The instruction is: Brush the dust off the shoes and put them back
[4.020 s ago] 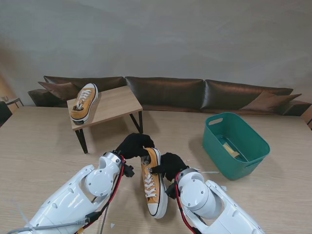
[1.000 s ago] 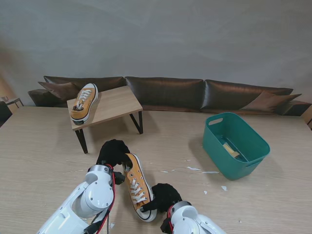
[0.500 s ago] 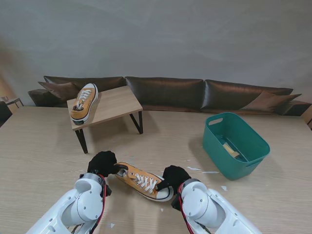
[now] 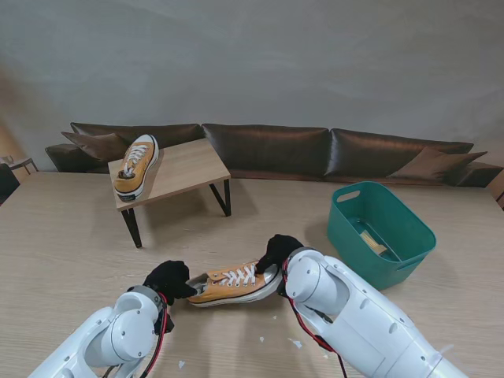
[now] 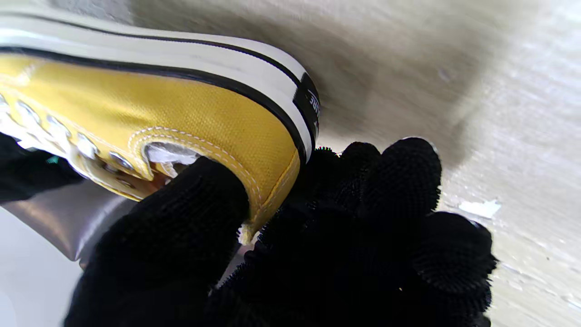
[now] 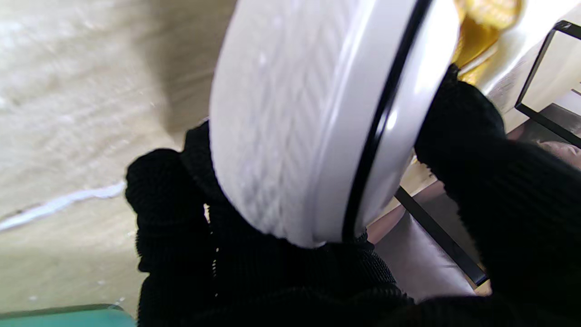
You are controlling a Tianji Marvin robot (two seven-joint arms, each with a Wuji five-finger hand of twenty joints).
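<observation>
A yellow canvas shoe [image 4: 231,284] with white laces lies crosswise between my two black-gloved hands, held just over the wooden table [image 4: 63,236]. My left hand [image 4: 168,279] is shut on its heel [image 5: 254,136], thumb inside the opening. My right hand [image 4: 277,250] is shut on its white toe cap [image 6: 295,113], fingers under the sole. The second yellow shoe [image 4: 135,164] rests on the small wooden stand [image 4: 185,169] at the far left.
A green bin [image 4: 380,232] stands to the right, with something pale inside. White scraps [image 4: 315,273] lie scattered on the table near the shoe. A dark leather sofa [image 4: 268,150] runs along the far edge.
The held shoe has swung from lengthwise to crosswise, toe now toward the right. My right hand moved farther from me; my left hand drew nearer.
</observation>
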